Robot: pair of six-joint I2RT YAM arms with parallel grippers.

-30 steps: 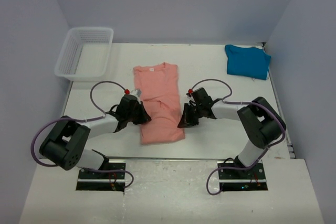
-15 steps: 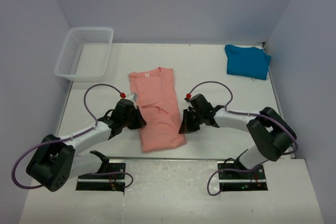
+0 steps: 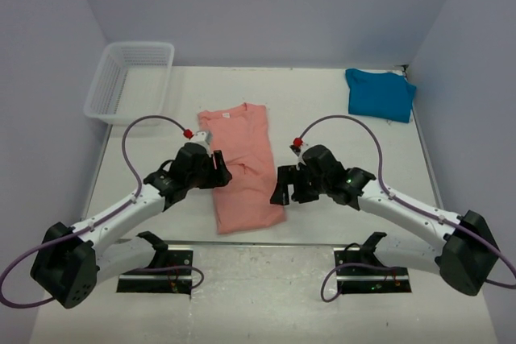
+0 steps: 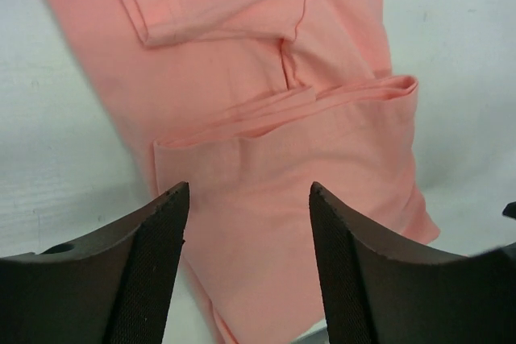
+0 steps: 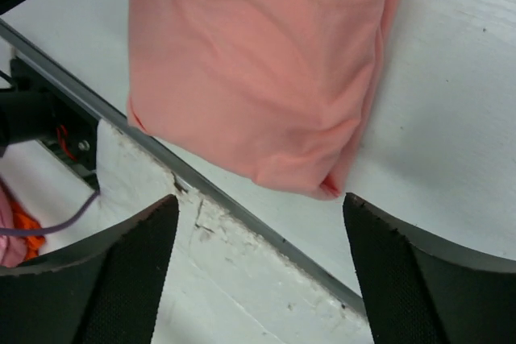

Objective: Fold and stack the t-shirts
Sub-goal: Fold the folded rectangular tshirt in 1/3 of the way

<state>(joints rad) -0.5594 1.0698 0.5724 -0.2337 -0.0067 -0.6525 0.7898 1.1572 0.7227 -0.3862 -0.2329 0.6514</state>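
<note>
The salmon-pink t-shirt (image 3: 242, 171) lies folded lengthwise into a long strip in the middle of the table, its white neck label at the far end. My left gripper (image 3: 219, 173) hovers at its left edge, open and holding nothing. In the left wrist view the gripper (image 4: 248, 191) stands over the folded pink cloth (image 4: 266, 102). My right gripper (image 3: 280, 187) is at the shirt's near right corner, open and holding nothing. Seen from the right wrist, the gripper (image 5: 260, 199) hangs just off the shirt's corner (image 5: 258, 62). The teal-blue t-shirt (image 3: 379, 94) lies folded at the far right.
A white mesh basket (image 3: 101, 90) stands at the far left corner. The table's near edge, with its metal strip (image 5: 201, 187), runs just below the pink shirt's end. Walls close in the table on the left, back and right.
Both grippers have opened and let go of the pink shirt, then lifted off it. Before that they drew the shirt a little toward the near left.
</note>
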